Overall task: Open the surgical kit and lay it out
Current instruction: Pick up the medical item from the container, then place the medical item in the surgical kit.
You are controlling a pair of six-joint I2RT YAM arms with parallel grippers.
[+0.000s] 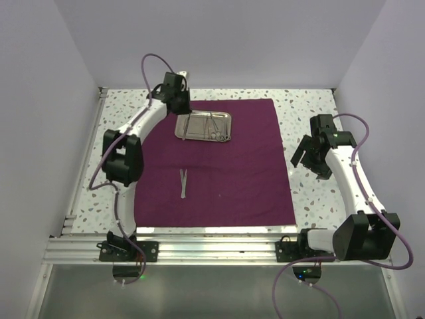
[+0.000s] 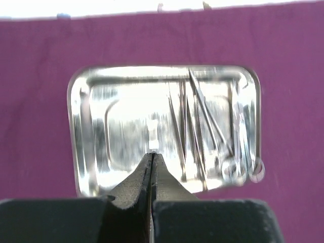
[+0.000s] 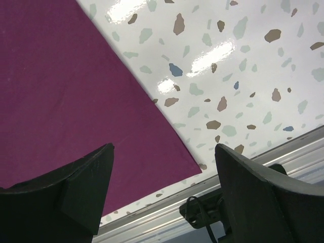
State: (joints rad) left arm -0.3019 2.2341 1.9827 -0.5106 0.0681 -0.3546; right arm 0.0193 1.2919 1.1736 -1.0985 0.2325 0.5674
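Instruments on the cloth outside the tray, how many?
1. The tweezers lie on the purple cloth, nearer the arms than the steel tray. Other instruments lie inside the tray. The left arm covers some cloth, so one could be hidden.

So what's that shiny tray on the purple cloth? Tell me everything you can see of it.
The tray is a shiny, rectangular metal dish with rounded corners and a raised rim. It lies flat on the far part of the purple cloth. Slim metal instruments lie in its right half, some of them ring-handled. The left gripper, shut, hangs over it; it does not touch the tray.
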